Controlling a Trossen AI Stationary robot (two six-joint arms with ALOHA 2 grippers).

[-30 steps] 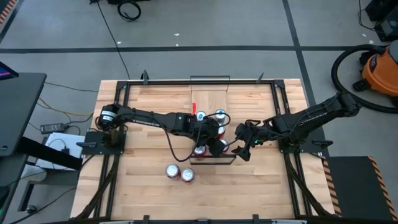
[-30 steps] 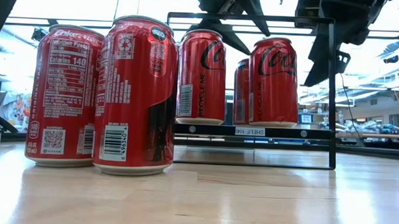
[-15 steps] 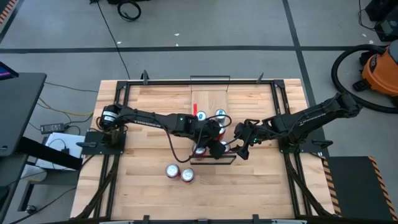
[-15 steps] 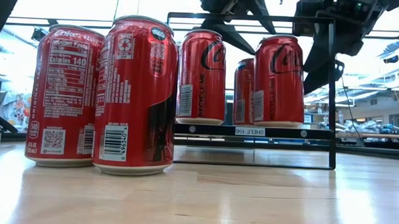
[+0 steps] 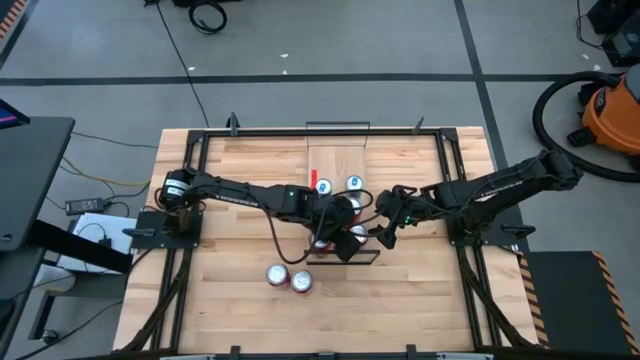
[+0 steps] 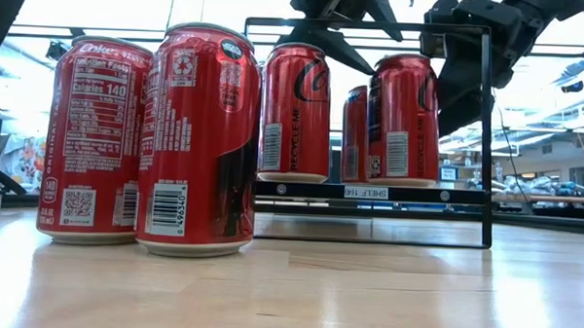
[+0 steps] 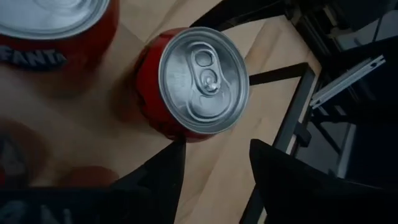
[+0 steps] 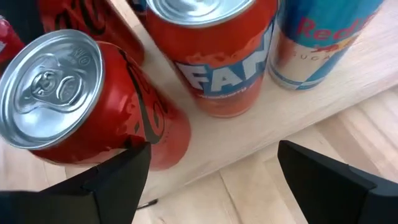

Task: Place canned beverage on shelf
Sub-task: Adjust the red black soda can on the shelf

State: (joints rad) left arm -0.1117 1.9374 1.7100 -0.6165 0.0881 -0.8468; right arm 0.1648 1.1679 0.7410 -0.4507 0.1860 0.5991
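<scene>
The shelf is a narrow light-wood board with black wire rails, in the middle of the table. Several cans stand upright on it: two red Coca-Cola cans at its near end, a Fanta can and a Red Bull can behind them. My right gripper is open, slanting down beside the near right Coca-Cola can, off the shelf's right side. My left gripper is open above the same can, pointing down. My right gripper has one fingertip close beside the Coca-Cola can, coming down at a slant from the table's right. I cannot tell whether it touches. The can stands upright on the shelf board.
Two more red cans stand on the wooden tabletop near its front edge, left of the shelf's near end; they also show in the high view. The shelf's black wire rail stands between the right gripper and the low camera.
The near right Coca-Cola can has turned about its upright axis on the shelf: its logo has gone round to the right and its label text now faces the near edge. My right gripper has shifted a little toward the table's left, closer to that can.
</scene>
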